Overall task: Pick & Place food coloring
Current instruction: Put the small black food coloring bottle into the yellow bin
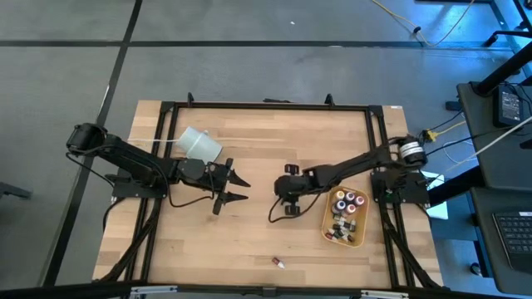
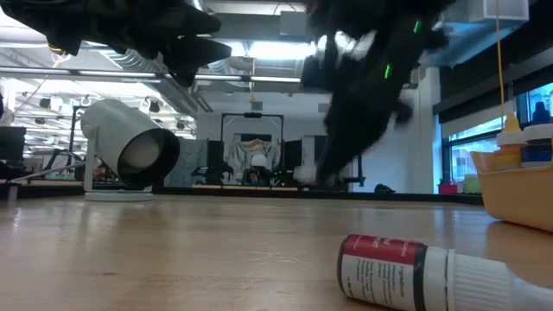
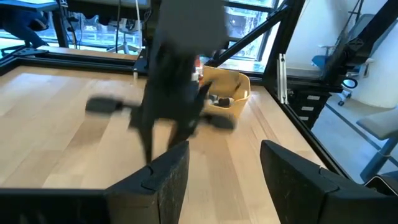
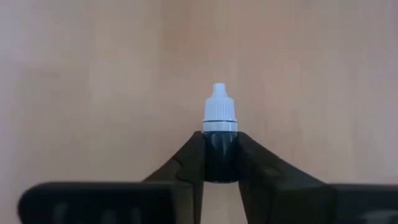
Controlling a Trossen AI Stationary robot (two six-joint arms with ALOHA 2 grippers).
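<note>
My right gripper (image 1: 287,198) is near the table's middle, shut on a small dark food coloring bottle (image 4: 219,149) with a white cap (image 4: 219,109). To the right of it, a tan tray (image 1: 331,228) holds several more food coloring bottles (image 1: 349,203). One red-labelled bottle (image 2: 389,269) lies on its side near the front edge (image 1: 278,262). My left gripper (image 1: 237,187) waits open, left of centre, holding nothing; its fingers (image 3: 168,180) point toward the right arm. My right gripper pinches the bottle's dark body (image 4: 219,144) between its two fingers, just below the white cap. The cap sticks out past the fingertips (image 4: 193,155). The fingers slant down at the table. Whether the bottle rests on the wood, I cannot tell.
A white cup-like cylinder (image 1: 199,145) sits tilted on a stand at the back left, its open mouth (image 2: 143,154) facing the low camera. A black frame (image 1: 266,106) runs round the table. Bare wood lies between the grippers and the front edge.
</note>
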